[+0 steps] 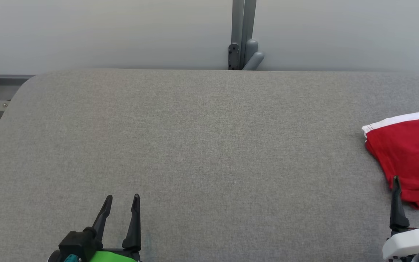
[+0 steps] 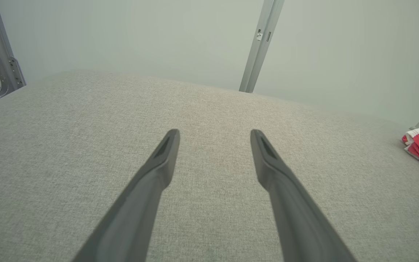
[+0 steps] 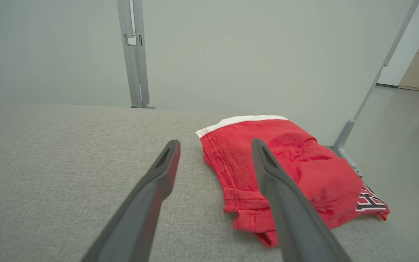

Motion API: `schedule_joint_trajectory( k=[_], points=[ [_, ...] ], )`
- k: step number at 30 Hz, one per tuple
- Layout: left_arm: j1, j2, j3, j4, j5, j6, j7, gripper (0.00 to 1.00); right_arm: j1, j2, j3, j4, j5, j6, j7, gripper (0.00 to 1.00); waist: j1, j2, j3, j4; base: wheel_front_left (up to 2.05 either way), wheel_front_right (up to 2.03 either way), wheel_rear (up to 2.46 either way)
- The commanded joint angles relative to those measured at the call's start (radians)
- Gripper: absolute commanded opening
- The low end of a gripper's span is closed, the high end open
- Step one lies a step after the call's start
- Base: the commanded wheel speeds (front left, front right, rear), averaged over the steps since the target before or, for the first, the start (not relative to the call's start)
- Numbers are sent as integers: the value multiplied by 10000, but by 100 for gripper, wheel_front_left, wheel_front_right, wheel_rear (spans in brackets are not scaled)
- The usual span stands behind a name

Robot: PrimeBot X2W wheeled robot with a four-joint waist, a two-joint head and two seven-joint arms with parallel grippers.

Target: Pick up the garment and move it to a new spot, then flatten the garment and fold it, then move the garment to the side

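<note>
The left end effector (image 1: 122,198) sat low by the near edge of the surface (image 1: 209,145), left of its middle. Its two long dark fingers (image 1: 134,222) stood parted, pointed toward the far edge, and held nothing. A green wrist housing (image 1: 112,257) showed behind them. The right end effector (image 1: 412,179) sat by the near right corner with its jaws likewise spread wide and nothing gripped, carried on a white wrist housing (image 1: 409,243). In both wrist views the left end effector (image 2: 214,134) and the right end effector (image 3: 215,142) rose from the bottom edge with tips well apart.
</note>
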Motion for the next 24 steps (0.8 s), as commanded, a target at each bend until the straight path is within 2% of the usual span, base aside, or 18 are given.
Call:
schedule_joint_trajectory(
  k=[1, 7, 24],
  points=[
    [-5, 72, -25, 96, -32, -26, -23, 100, 148, 89, 112, -121, -210, -13, -36, 100, 0, 50, -82, -21, 0, 0, 0],
    [-43, 106, 22, 248, -64, -27, -25, 100, 172, 169, 774, 54, -263, -15, -37, 100, 0, 50, -185, -152, 0, 0, 0],
    [-123, 78, 114, 479, -93, -28, -25, 100, 139, 185, 1091, 280, -27, -15, -39, 100, 0, 50, -318, -325, 0, 0, 0]
  ],
)
